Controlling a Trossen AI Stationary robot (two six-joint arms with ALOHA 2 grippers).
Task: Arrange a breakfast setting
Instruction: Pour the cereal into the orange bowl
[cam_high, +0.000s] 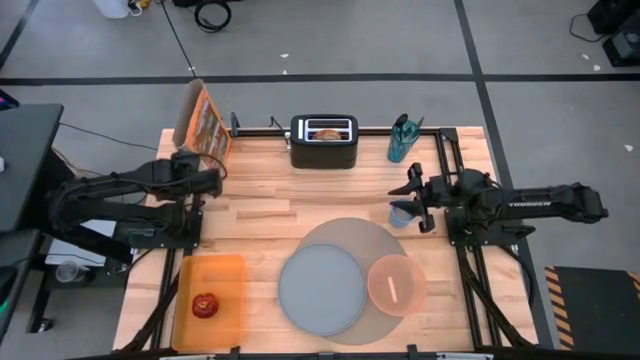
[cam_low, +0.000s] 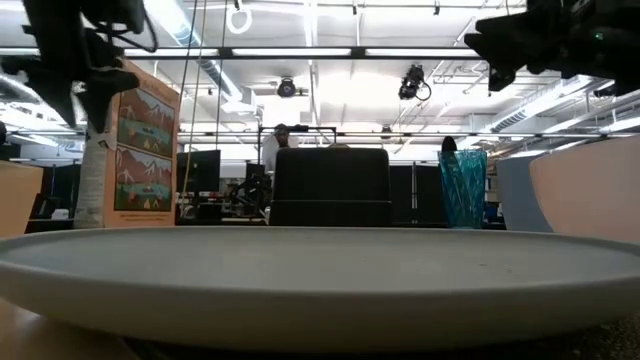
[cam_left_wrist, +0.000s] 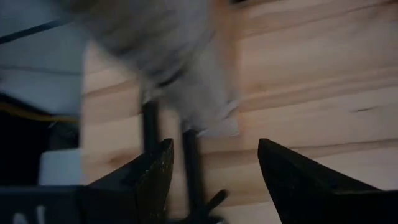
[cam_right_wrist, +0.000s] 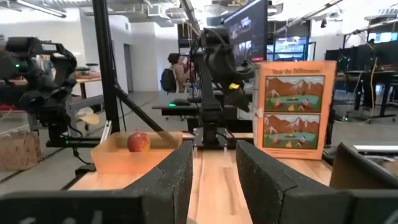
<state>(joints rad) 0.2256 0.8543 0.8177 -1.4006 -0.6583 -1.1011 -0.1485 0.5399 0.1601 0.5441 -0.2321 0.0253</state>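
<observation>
A round grey-blue plate (cam_high: 320, 290) lies on a large grey mat (cam_high: 350, 235) at the table's near middle. A translucent pink bowl (cam_high: 397, 285) sits on the mat's right part. A small red apple (cam_high: 205, 305) rests in a flat orange tray (cam_high: 225, 275) at the near left. A bagel (cam_high: 325, 132) sticks up out of the black toaster (cam_high: 323, 150) at the far edge. My left gripper (cam_left_wrist: 214, 168) hangs open over bare wood just near of a printed carton (cam_high: 205, 122). My right gripper (cam_right_wrist: 214, 168) is open and empty, held level above the table's right side and pointing left.
A teal glass (cam_high: 403, 138) stands right of the toaster, and a small pale blue cup (cam_high: 401, 214) stands under my right gripper (cam_high: 410, 190). Black frame rails (cam_high: 455, 170) run along the table's right side. Bare wood lies between the toaster and the mat.
</observation>
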